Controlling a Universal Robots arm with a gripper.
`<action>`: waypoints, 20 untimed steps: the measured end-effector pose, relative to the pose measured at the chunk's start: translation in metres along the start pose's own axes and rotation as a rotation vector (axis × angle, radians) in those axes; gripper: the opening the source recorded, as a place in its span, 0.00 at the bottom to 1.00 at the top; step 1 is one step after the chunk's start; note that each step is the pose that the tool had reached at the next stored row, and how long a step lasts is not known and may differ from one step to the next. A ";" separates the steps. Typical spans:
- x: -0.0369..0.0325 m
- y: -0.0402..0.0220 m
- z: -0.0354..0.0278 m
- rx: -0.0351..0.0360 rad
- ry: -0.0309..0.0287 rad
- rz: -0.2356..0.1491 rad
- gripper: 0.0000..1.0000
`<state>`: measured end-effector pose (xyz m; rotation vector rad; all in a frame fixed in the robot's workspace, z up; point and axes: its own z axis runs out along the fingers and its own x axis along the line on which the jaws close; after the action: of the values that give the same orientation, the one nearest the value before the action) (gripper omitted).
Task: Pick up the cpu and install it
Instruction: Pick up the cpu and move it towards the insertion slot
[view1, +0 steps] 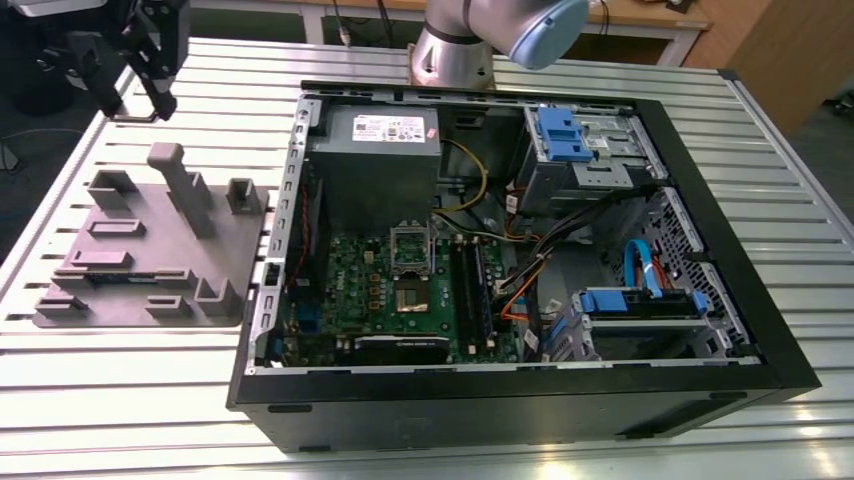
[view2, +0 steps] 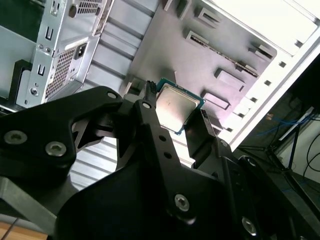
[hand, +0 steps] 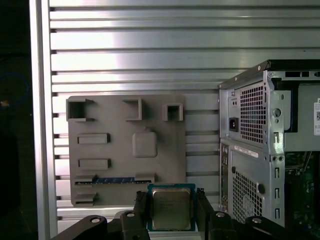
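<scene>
Slatted aluminium table forms the ground. Nearest your wrist cameras, the gripper presses its two black fingers against opposite edges of the cpu. The chip's silvery top faces the lens, and a finger hides one corner in the second wrist view. You hold the chip in the air, clear of the grey fixture tray and near its edge. Beside the tray stands the open computer case, its motherboard socket dim and hard to read.
</scene>
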<state>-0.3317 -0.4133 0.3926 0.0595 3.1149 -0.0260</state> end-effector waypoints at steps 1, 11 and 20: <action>-0.0010 0.0000 0.0000 0.0000 0.0000 0.000 0.47; -0.0039 -0.0002 0.0001 0.0000 0.0001 0.000 0.47; -0.0057 -0.0037 0.0003 0.0000 0.0000 0.000 0.47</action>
<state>-0.3262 -0.4172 0.3926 0.0595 3.1149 -0.0259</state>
